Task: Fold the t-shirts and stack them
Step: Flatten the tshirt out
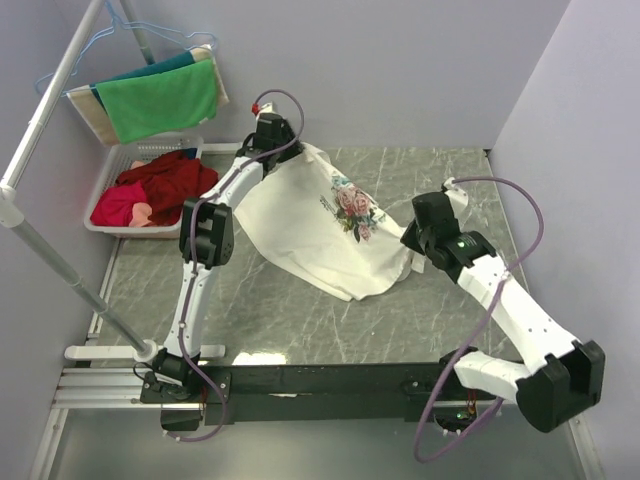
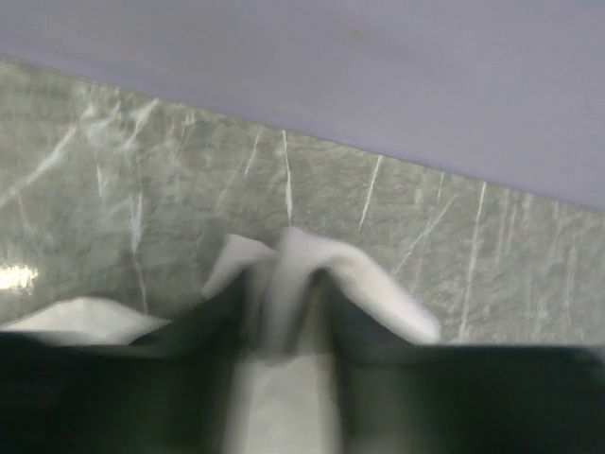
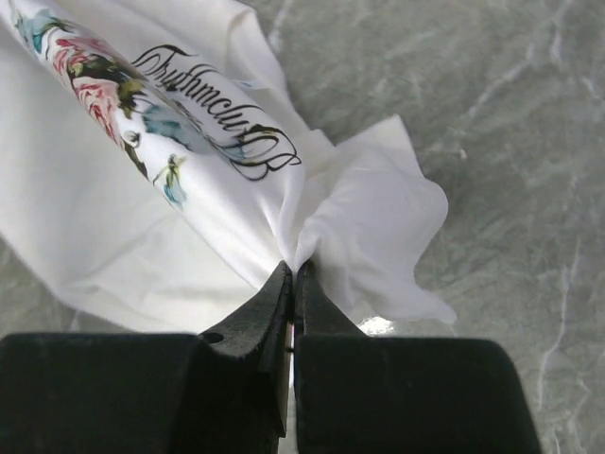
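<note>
One white t-shirt [image 1: 320,225] with a pink-rose floral print and dark script hangs stretched above the grey marbled table between both arms. My left gripper [image 1: 270,135] is half open at its far left edge; in the left wrist view white cloth [image 2: 284,284] stands between the blurred dark fingers. My right gripper [image 1: 420,235] is shut on its right edge; in the right wrist view [image 3: 294,274] the jaws meet on a gathered fold of the t-shirt [image 3: 189,189], print and script showing.
A white basket [image 1: 110,170] of red and pink clothes stands at the far left. Green and teal cloths [image 1: 160,98] hang on a rack above it. A metal rail [image 1: 45,250] runs down the left side. Purple walls close the back and right.
</note>
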Action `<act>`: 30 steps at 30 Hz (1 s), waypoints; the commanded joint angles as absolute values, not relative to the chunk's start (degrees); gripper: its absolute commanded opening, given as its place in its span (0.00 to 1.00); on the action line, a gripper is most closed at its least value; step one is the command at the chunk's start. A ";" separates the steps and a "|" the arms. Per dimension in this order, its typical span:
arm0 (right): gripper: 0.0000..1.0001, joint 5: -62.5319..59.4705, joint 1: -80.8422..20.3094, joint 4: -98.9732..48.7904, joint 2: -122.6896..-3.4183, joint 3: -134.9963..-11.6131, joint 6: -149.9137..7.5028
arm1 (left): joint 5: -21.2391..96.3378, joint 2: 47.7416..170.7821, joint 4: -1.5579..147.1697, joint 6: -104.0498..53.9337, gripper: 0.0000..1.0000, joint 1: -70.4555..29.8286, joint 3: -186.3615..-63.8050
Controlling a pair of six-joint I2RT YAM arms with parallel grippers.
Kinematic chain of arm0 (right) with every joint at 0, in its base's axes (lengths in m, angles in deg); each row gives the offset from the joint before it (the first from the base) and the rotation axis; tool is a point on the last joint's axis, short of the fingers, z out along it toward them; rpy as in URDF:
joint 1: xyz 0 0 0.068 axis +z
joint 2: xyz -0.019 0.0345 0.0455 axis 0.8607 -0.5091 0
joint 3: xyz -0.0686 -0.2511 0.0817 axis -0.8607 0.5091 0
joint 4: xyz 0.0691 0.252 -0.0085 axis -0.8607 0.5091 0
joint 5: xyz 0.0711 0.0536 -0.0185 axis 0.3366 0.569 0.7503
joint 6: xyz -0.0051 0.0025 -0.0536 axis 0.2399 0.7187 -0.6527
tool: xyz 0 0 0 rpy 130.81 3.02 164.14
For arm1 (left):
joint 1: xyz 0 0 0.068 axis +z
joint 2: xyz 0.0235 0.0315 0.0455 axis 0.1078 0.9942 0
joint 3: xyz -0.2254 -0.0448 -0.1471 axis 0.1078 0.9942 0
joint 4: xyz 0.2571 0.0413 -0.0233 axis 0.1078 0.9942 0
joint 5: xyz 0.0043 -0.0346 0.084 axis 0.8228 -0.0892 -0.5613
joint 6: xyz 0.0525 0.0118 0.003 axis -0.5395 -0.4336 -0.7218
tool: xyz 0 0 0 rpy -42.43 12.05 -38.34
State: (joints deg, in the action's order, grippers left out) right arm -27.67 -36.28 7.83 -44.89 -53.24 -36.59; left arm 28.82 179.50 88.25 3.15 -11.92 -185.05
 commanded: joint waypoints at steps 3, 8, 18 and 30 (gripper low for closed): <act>0.00 -36.41 -36.28 17.11 -51.30 -59.63 -28.46 | 29.83 175.37 80.00 1.26 1.00 -11.39 -188.62; 0.00 -38.43 -36.98 22.47 -55.97 -61.39 -23.54 | 25.78 169.31 85.18 -1.04 0.99 -10.25 -184.41; 0.00 -29.57 -37.77 28.46 -61.78 -59.37 -30.53 | 22.78 160.95 100.91 -1.83 0.99 -10.16 -171.31; 0.00 -21.83 -37.86 36.10 -59.59 -52.34 -34.78 | 17.52 168.15 112.35 2.39 0.90 -10.43 -175.61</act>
State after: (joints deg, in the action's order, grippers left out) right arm -23.78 -37.53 29.95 -62.35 -55.38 -34.08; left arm 20.38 166.82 108.97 1.16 -10.20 -171.96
